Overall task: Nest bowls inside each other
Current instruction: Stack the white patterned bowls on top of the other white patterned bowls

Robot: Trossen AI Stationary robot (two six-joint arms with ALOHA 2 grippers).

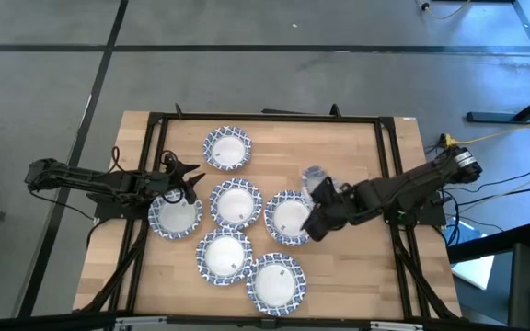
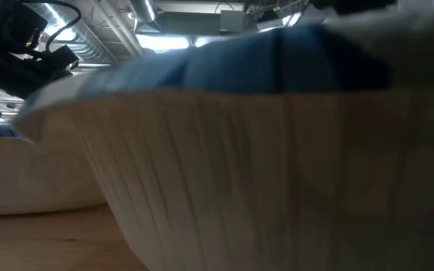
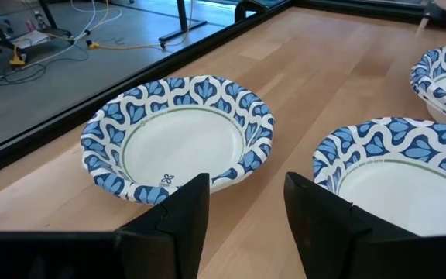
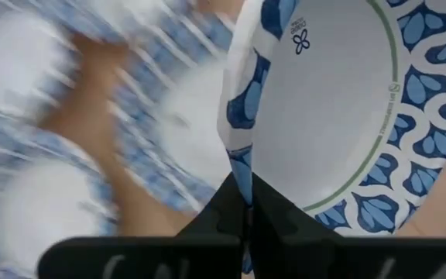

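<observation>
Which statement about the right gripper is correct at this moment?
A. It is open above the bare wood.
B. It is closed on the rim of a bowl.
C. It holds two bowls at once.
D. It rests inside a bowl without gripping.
B: in the right wrist view the right gripper has its fingers pinched together on the patterned rim of one bowl, which is tilted up on edge.

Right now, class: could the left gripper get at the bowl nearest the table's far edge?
Probably yes. The left gripper is open with the far bowl just ahead and bare table between them.
</observation>
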